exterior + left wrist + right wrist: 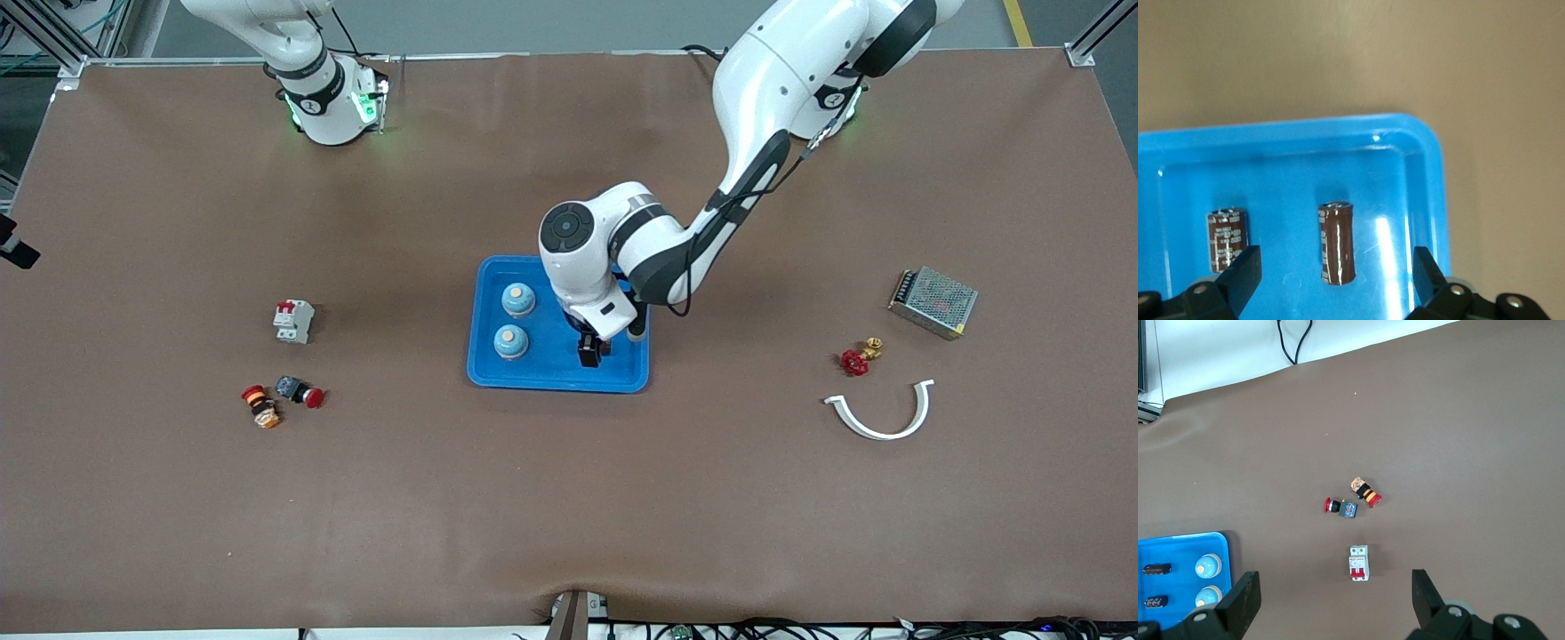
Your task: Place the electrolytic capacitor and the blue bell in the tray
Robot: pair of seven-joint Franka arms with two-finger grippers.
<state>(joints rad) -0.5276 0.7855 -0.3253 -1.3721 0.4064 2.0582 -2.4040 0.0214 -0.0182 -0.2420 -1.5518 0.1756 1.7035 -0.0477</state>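
Observation:
The bright-blue tray [551,380] sits mid-table. Two blue bells [518,299] [510,341] stand upright in it. My left gripper [591,352] hangs low over the tray, fingers open. In the left wrist view a brown electrolytic capacitor [1337,243] lies on the tray [1305,130] floor between the spread fingers [1245,265], untouched. A second capacitor [1226,239] lies beside one finger. My right gripper [1336,590] waits open high above the table, holding nothing. Its view shows the tray [1178,539] with both bells [1208,566] and both capacitors [1158,569].
A white circuit breaker [293,321] and two red push buttons [300,391] [260,406] lie toward the right arm's end. A metal power supply [933,302], a red-handled valve [858,357] and a white curved piece [880,413] lie toward the left arm's end.

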